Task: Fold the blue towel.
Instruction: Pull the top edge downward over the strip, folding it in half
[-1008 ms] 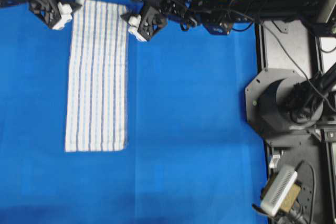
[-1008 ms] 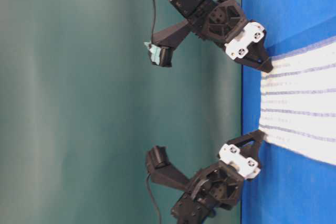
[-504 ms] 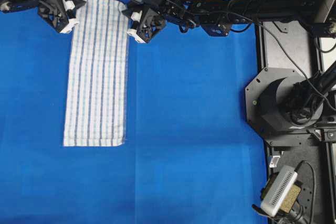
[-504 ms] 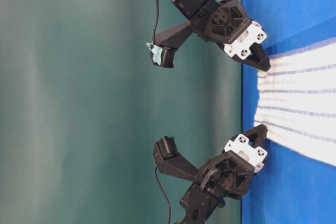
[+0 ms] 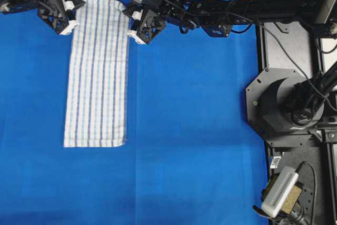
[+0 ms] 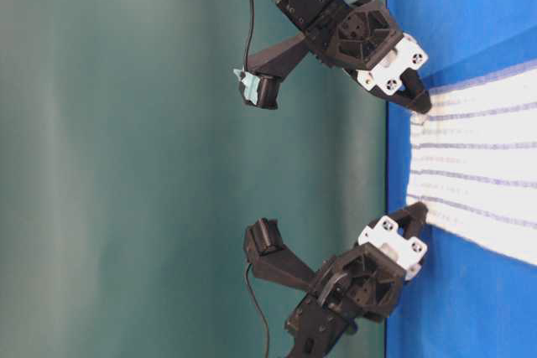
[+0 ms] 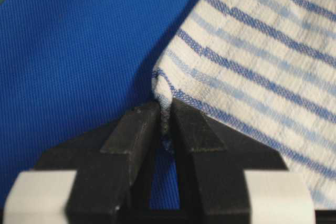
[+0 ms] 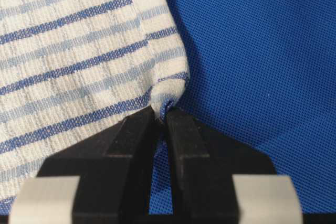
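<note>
The towel [image 5: 97, 72] lies flat as a long strip near the left of the blue-covered table [image 5: 200, 130], its far short end close to the table's far edge and its near short end well short of the near edge. The two far corners have just been taken. A second ago both grippers already held those corners, drawing the towel toward the far edge; now the left gripper [image 5: 67, 18] is clamped on the far left corner and the right gripper [image 5: 136, 28] on the far right one. The wrist views bear this out: the left gripper's [image 7: 164, 124] jaws are nearly together with a pinch of striped cloth between them, and the right gripper's [image 8: 161, 116] likewise, the corner bunched into a small pucker at the tips. In the table-level view the towel's [image 6: 478, 173] far edge bulges outward a little between the two grippers [image 6: 418, 103] [image 6: 416, 215], where a second ago it lay straighter.

For the task, this looks like the grasp finished and the fold itself not yet begun: the towel is at full length, with no layer doubled over. The likely next move is to lift both corners together and carry them toward the near end.

There are no containers in view.
</note>
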You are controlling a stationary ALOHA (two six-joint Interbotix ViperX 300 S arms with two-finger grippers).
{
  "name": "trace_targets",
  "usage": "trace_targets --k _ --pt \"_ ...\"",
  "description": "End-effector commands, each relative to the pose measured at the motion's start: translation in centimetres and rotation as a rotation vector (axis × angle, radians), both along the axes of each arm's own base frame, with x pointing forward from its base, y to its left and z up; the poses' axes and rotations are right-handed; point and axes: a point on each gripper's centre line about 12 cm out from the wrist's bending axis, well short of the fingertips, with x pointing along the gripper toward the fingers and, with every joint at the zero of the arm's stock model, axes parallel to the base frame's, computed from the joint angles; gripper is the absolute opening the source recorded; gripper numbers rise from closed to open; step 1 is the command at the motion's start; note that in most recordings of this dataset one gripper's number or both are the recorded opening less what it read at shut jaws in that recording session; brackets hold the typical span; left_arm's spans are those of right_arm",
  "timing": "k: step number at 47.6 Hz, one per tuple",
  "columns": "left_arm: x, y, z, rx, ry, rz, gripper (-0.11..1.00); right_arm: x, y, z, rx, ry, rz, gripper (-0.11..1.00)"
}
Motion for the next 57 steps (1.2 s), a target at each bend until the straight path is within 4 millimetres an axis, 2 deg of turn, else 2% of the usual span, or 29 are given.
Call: trace_targets --k 1,9,20,27,36,44,57 --pt "0.3 -0.1 2.5 0.030 -0.048 -0.008 0.07 0.3 -0.3 2.1 -0.031 -0.046 0.002 0.18" --pt "0.3 -1.1 4.3 0.043 -0.069 -0.029 0.07 0.2 0.0 3.9 -0.048 -0.073 0.006 0.18" --pt "0.5 -2.1 4.5 0.040 -0.071 -0.050 0.07 0.4 0.9 4.6 -0.049 -0.082 0.024 0.18" --pt "0.6 -3.4 5.1 0.036 -0.075 -0.077 0.07 0.7 2.2 5.0 -0.039 -0.073 0.051 0.18" --pt "0.3 -6.8 6.4 0.030 -0.078 -0.151 0.07 0.5 5.7 6.0 -0.022 -0.085 0.110 0.18" --pt "0.1 -10.7 6.9 0.013 -0.088 -0.234 0.07 0.3 8.8 6.3 0.016 -0.104 0.149 0.18" --pt "-0.5 -16.7 6.1 -0.082 -0.084 -0.327 0.07 0.5 15.1 5.5 0.111 -0.106 0.230 0.18"
